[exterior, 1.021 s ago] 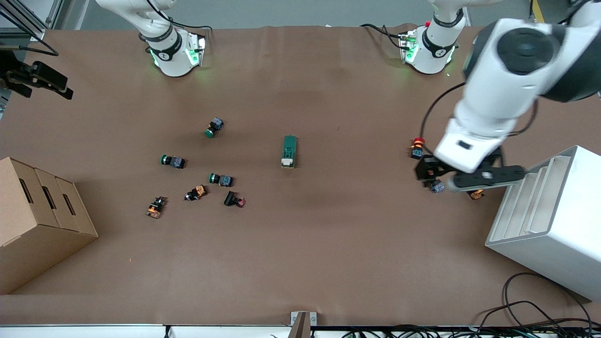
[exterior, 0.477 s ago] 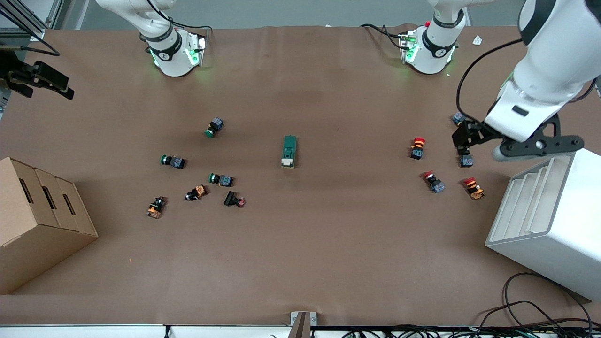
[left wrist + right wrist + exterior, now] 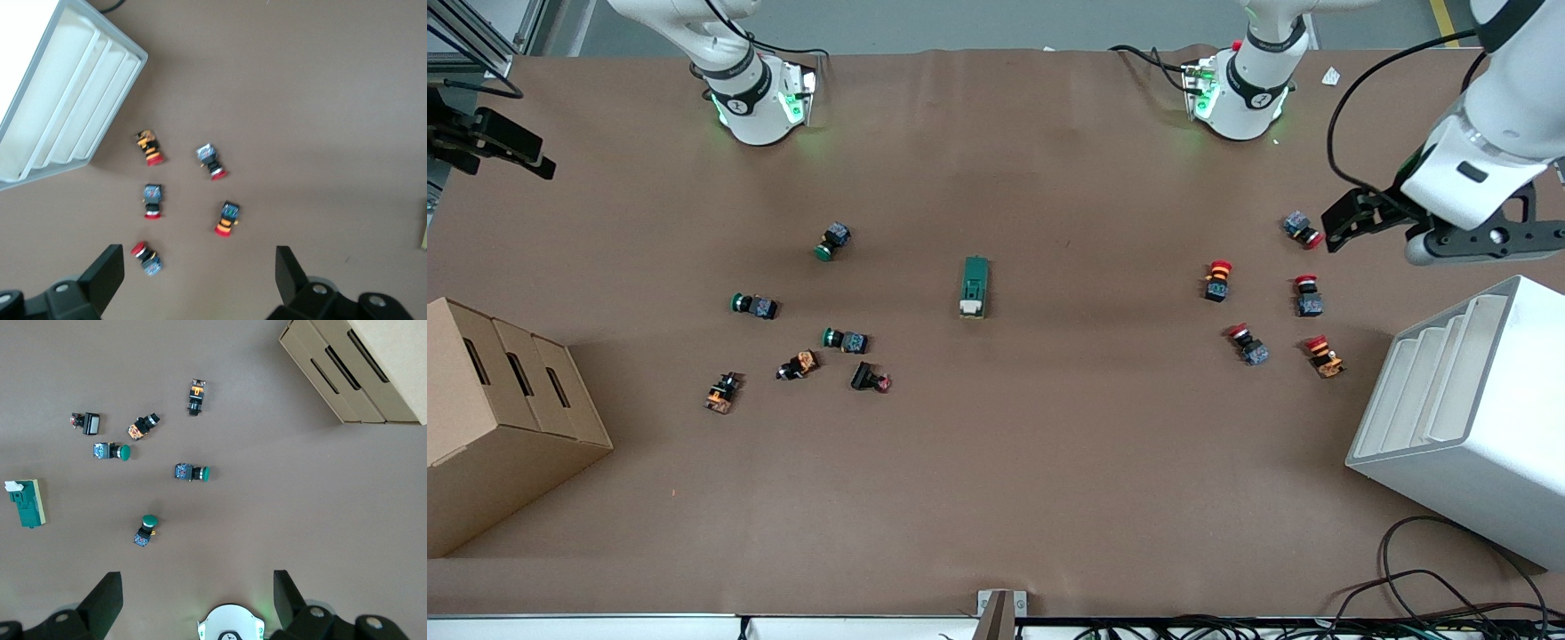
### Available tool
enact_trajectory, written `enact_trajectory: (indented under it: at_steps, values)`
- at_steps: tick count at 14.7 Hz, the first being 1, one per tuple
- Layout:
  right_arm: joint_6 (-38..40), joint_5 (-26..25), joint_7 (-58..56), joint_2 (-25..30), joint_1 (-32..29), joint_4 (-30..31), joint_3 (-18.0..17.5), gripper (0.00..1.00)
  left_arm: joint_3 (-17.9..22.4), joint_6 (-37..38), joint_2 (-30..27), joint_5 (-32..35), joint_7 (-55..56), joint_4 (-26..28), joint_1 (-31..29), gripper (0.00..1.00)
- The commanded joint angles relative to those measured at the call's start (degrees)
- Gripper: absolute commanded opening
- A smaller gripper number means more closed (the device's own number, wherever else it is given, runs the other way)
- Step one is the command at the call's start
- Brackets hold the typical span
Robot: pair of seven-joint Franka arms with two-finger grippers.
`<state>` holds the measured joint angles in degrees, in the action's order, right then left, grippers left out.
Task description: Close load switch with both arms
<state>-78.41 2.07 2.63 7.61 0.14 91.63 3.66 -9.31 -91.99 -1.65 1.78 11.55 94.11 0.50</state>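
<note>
Load switch (image 3: 975, 286): small dark green oblong block, cream-white lever piece at end nearer front camera. Lying flat on bench (image 3: 1049, 462) near centre, long axis pointing toward front camera. Sitting between green push-button cluster and red push-button cluster, well apart from both. Nothing touching it.

One load switch (image 3: 975, 286), eleven push buttons (image 3: 835, 240), one cardboard box (image 3: 489, 418), one white rack (image 3: 1476, 418)

No legible text, label, brand or number on anything.
</note>
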Motion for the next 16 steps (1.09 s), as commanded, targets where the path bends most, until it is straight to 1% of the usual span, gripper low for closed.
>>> enact_trajectory:
  at_steps: [1,2,3,8,11,13,14,16]
  values:
    - [0.0,0.9,-0.3,1.4,1.3,0.8,0.9,1.0,4.0,1.0,-4.1,-3.8,-3.5,2.7,1.8,1.0]
    - [-0.2,0.8,-0.4,1.4,1.2,0.8,0.9,1.0,6.5,1.5,-4.5,-4.7,-5.7,2.7,2.6,1.0]
    - [-0.5,0.8,-0.4,1.4,1.1,0.8,0.9,1.0,7.8,2.9,-4.8,-4.7,-6.1,2.4,3.3,1.0]
    - [-1.2,0.4,-0.5,1.4,1.2,0.8,0.6,1.0,7.5,3.7,-5.3,-4.0,-5.2,2.1,4.3,1.0]
    - [-1.1,0.2,-0.6,1.3,1.3,0.9,0.6,1.0,7.5,3.8,-3.8,-3.8,-5.6,-0.1,4.3,1.0]
    - [-1.0,0.2,-0.5,1.4,1.3,1.0,0.6,1.0,7.1,3.8,-3.3,-0.9,-5.5,-0.8,4.7,1.0]
    - [-1.0,0.2,-0.6,1.4,1.5,1.1,0.6,1.0,6.2,3.8,-2.9,0.2,-5.1,-1.1,4.6,1.0]
    - [-0.9,0.2,-0.5,1.4,1.5,1.1,0.6,1.0,5.9,3.8,-2.2,0.3,-5.0,-1.9,4.7,1.0]
